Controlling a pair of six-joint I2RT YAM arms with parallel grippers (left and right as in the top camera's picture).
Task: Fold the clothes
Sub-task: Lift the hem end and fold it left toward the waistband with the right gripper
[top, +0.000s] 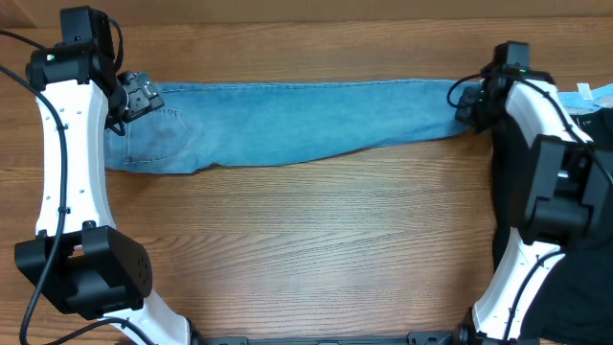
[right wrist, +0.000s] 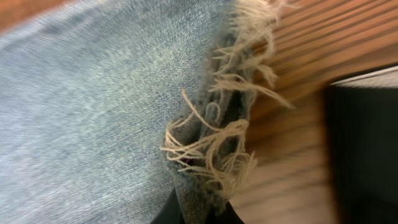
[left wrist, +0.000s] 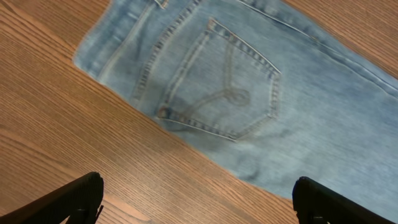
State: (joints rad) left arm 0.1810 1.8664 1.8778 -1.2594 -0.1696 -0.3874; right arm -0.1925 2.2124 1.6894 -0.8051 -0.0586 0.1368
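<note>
The right gripper [right wrist: 198, 213] has its two fingers pressed together on the frayed hem [right wrist: 217, 146] of the jeans [right wrist: 93, 112]. The denim edge runs down into the pinch, and pale loose threads curl out over it. From overhead, that gripper [top: 469, 102] sits at the far right end of the jeans [top: 306, 120], right at the leg ends, with its white arm [top: 536, 163] running back towards the near edge of the table [top: 316, 240]. Beside the hem in the right wrist view there is a dark flat shape [right wrist: 367, 149] with a pale edge, too blurred for me to name. The left gripper [left wrist: 199, 202] is spread wide with nothing between its black fingers [left wrist: 81, 200]. They frame bare wood and the seat edge of the jeans [left wrist: 298, 118], and they look clear of the cloth. The back pocket [left wrist: 221, 87] with its curved stitching lies face up just beyond them. From overhead, this gripper [top: 142, 96] hangs over the upper corner of the waist end at the far left. The jeans lie flat in one long strip across the far part of the table, with the waist to the left and the hems to the right. The legs appear stacked one on the other, and the near edge bulges out at the seat. A small light blue and white item [top: 594, 93] lies at the right edge of the table, past the right arm.
</note>
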